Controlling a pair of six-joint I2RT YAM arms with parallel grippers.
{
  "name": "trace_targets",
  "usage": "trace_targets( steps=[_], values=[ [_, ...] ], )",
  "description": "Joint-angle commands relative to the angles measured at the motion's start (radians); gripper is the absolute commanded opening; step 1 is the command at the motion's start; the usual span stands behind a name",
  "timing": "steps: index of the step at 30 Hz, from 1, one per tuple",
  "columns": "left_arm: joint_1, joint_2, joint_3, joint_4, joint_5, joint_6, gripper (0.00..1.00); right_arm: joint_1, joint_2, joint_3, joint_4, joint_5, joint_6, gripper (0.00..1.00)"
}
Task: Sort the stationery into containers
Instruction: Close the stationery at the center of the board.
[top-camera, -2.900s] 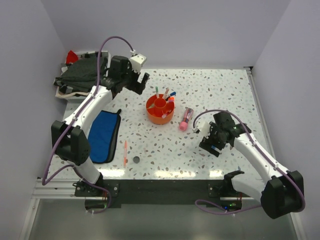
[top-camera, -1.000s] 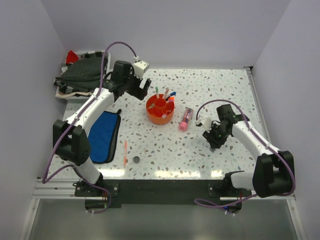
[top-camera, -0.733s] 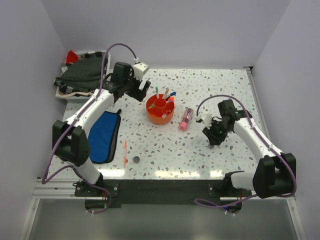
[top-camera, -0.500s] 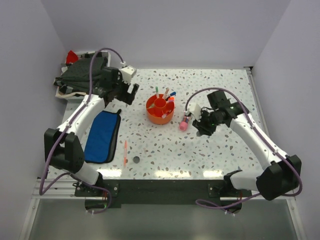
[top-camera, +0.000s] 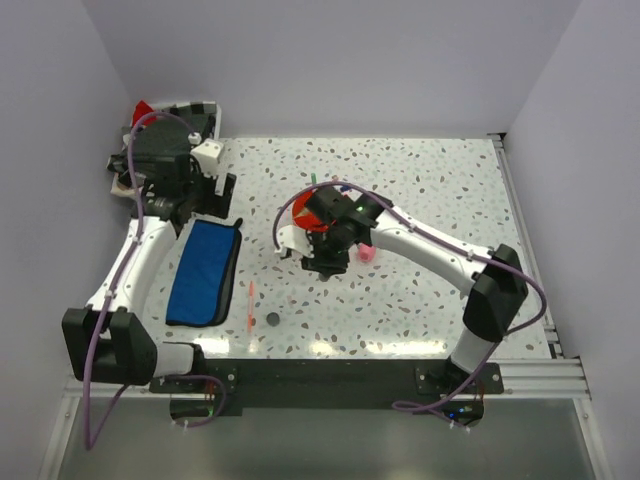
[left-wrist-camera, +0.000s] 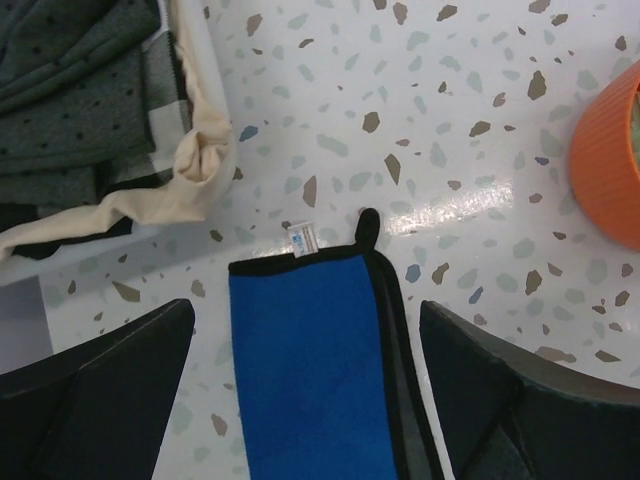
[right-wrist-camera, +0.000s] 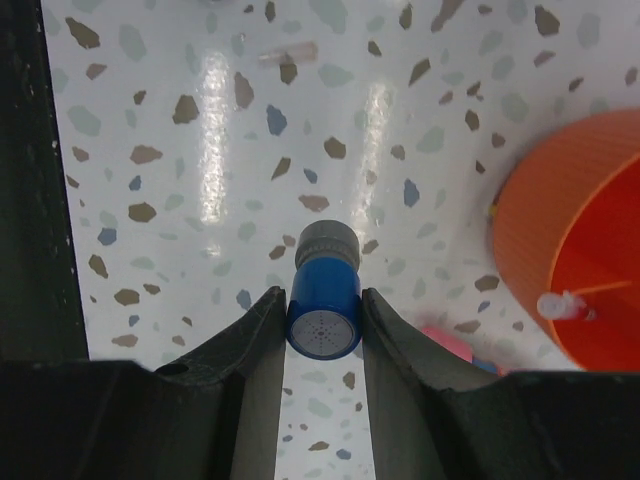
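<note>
My right gripper (right-wrist-camera: 324, 312) is shut on the small blue cylinder (right-wrist-camera: 324, 298), which it holds above the table just in front of the round orange organiser (right-wrist-camera: 570, 250). From above, the right wrist (top-camera: 323, 262) covers most of the organiser (top-camera: 308, 226). The fat pink tube (top-camera: 367, 254) lies beside it. My left gripper (left-wrist-camera: 305, 312) hangs open over the far end of the flat blue pouch (left-wrist-camera: 310, 380), which lies at the left (top-camera: 205, 270). An orange pen (top-camera: 250, 305) and a dark disc (top-camera: 272, 320) lie near the front edge.
A white tray of dark cloth (top-camera: 160, 145) stands at the back left, close to the left wrist; its cream fabric (left-wrist-camera: 200, 165) spills over the rim. Pens stand in the organiser (right-wrist-camera: 565, 303).
The right arm has swung from the right side across to the front of the organiser, carrying the blue cylinder. The left arm has drawn back from the organiser to above the pouch.
</note>
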Motion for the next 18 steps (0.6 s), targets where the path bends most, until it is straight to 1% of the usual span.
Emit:
trace_targets(
  steps=[1,2,4,6,9,12,15,16,18],
  values=[
    [0.049,-0.142,-0.058,0.014,-0.011,-0.04,1.0,0.081,0.063,0.151,-0.01,0.026,0.041,0.0],
    [0.049,-0.191,-0.072,0.017,-0.028,-0.045,1.0,0.104,0.103,0.169,-0.018,0.034,0.053,0.0],
    [0.058,-0.255,-0.106,0.026,-0.051,-0.083,1.0,0.125,0.147,0.259,-0.045,0.061,0.081,0.0],
    [0.066,-0.285,-0.11,0.022,-0.028,-0.112,1.0,0.134,0.203,0.356,-0.074,0.06,0.113,0.0],
    [0.142,-0.316,-0.086,-0.004,-0.005,-0.167,1.0,0.168,0.241,0.411,-0.082,0.081,0.104,0.0],
    [0.187,-0.342,-0.084,0.003,-0.026,-0.192,1.0,0.222,0.295,0.422,-0.096,0.103,0.066,0.0],
    [0.239,-0.357,-0.081,0.017,-0.071,-0.201,1.0,0.269,0.348,0.464,-0.173,0.106,0.05,0.0],
    [0.257,-0.356,-0.081,0.02,-0.095,-0.223,1.0,0.277,0.362,0.461,-0.176,0.104,0.058,0.0],
    [0.305,-0.356,-0.072,0.014,-0.091,-0.247,1.0,0.303,0.367,0.424,-0.165,0.104,0.07,0.0]
  ],
)
